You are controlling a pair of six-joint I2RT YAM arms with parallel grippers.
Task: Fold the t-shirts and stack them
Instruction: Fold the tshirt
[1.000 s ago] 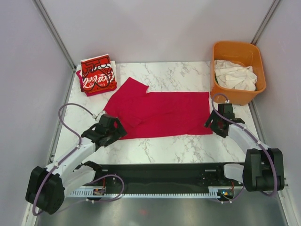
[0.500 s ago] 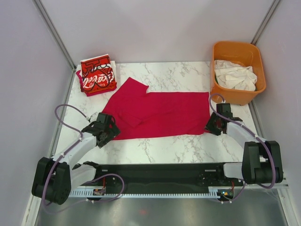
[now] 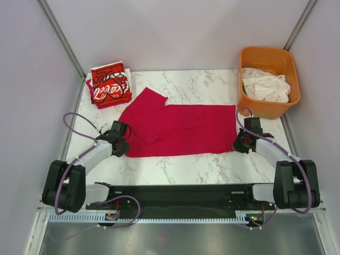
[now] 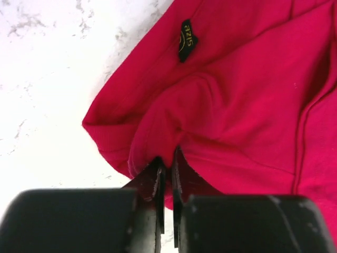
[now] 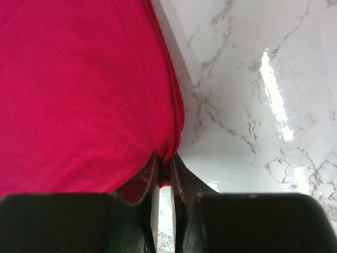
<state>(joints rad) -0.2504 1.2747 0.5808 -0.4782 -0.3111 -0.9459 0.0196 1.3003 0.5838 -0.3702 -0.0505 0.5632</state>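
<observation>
Left gripper (image 4: 167, 158): jaws almost together, clamped on a raised pinch of the crimson t-shirt (image 3: 180, 127) at its near-left corner. Cloth bunches up into a small ridge between the two fingers. Black size label (image 4: 186, 39) shows on the shirt just beyond that pinch, toward the shirt's left edge.

Right gripper (image 5: 164, 161): jaws pressed together on the shirt's near-right corner, with the hem caught between them. Bare marble lies directly right of the grip.

Crimson t-shirt lies spread flat across the middle of the table (image 3: 202, 85), long side running left to right. One sleeve (image 3: 149, 101) sticks out at its far-left corner. Both arms reach in from the shirt's near side, one at each end.

Coca-Cola t-shirt (image 3: 110, 85) is folded into a square, beyond the crimson shirt's far-left corner and apart from it. A plain red edge shows under it, possibly another folded garment, hard to tell from above.

Orange tub (image 3: 268, 109) sits beyond the crimson shirt's far-right corner, just beside the right end. Off-white t-shirts (image 3: 265, 85) are crumpled inside the tub.
</observation>
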